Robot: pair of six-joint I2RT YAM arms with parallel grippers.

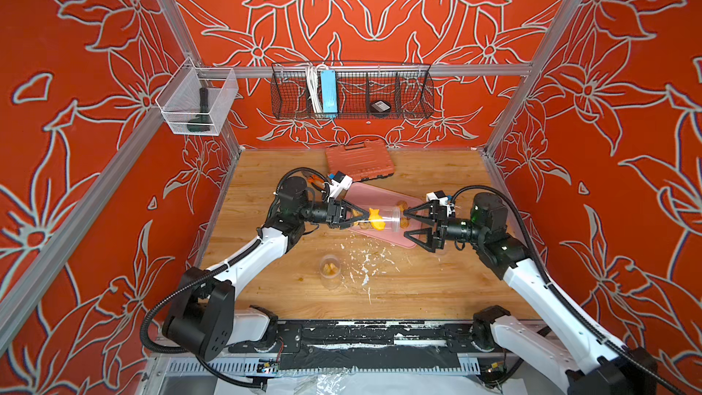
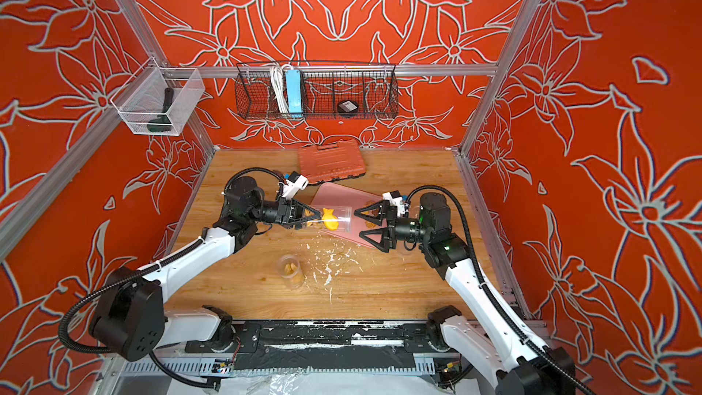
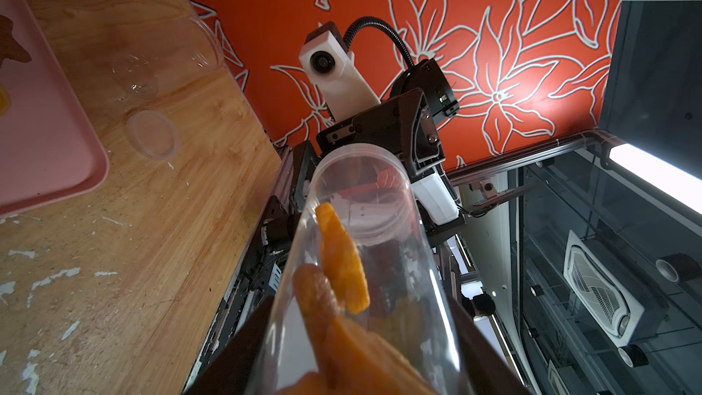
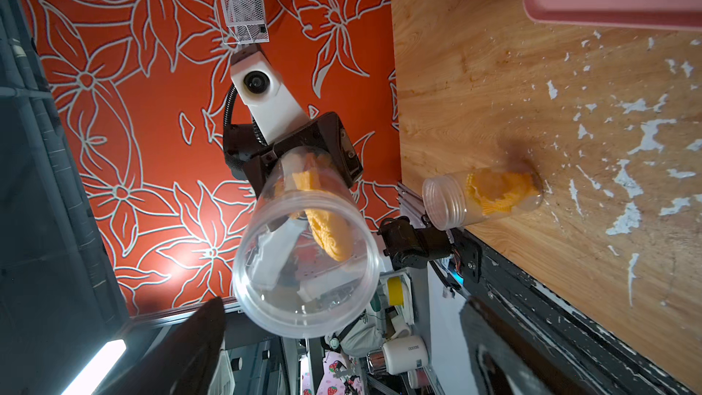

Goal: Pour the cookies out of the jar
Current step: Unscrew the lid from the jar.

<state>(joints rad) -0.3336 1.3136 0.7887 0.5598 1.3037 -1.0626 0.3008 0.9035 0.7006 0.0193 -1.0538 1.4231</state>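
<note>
Clear jar [image 1: 393, 218] sideways in left hand [image 1: 362, 218] (cookies [image 1: 376, 219] inside); right hand [image 1: 406, 225] spread.

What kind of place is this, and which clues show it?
Probably a robot lab test booth: a left arm and right arm mounted on a base rail, aluminium framing holding orange floral panels, and a wire basket with a power strip.

The jar [image 4: 300, 290] is clear, glossy, smooth plastic, and the cookies [image 3: 342, 264] inside look matt with a grainy, ridged surface. The table [image 1: 437, 283] is pale wood with visible grain, marked by white flecks [image 4: 649, 134], while the tray [image 3: 49, 134] is smooth pink plastic with a dull sheen.
</note>
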